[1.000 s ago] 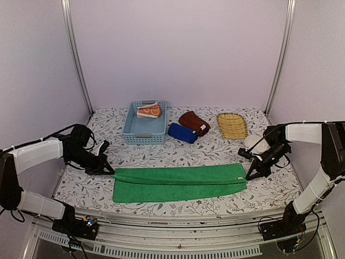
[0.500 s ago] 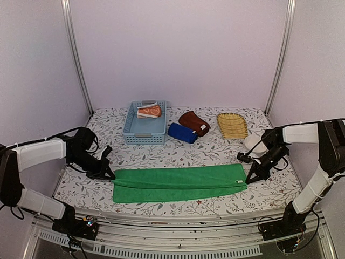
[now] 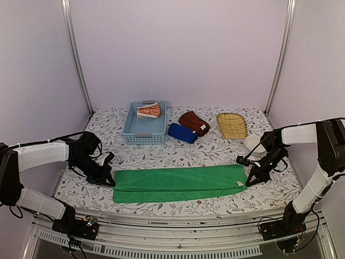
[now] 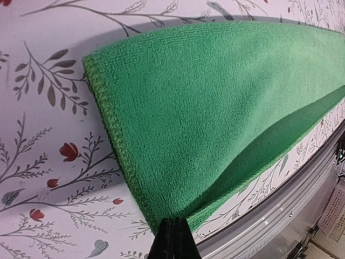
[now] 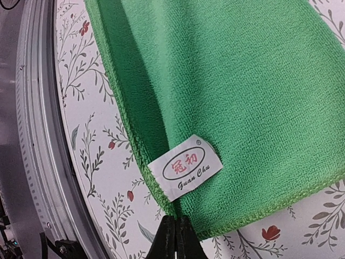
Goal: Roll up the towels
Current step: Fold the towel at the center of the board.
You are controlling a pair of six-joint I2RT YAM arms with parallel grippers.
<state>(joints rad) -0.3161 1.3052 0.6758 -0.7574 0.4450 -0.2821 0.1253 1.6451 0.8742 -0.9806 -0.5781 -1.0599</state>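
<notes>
The green towel [image 3: 178, 183] lies folded lengthwise in a long strip across the near part of the table. My left gripper [image 3: 111, 182] is shut on its left end, pinching a corner of the green towel [image 4: 215, 108]. My right gripper [image 3: 249, 182] is shut on its right end, by the white label [image 5: 185, 167] on the green towel [image 5: 242, 81]. A dark blue towel [image 3: 182, 133] and a maroon towel [image 3: 194, 123] lie rolled at the back. An orange patterned towel [image 3: 149, 111] lies in the basket.
A light blue plastic basket [image 3: 144, 129] stands at the back left. A yellow wicker tray [image 3: 232, 125] lies at the back right. A white bowl [image 3: 253, 143] sits behind my right gripper. The table's metal front rail [image 3: 178, 229] runs just below the towel.
Both grippers have carried the towel's held edge a little nearer and lower. The left gripper has moved slightly nearer.
</notes>
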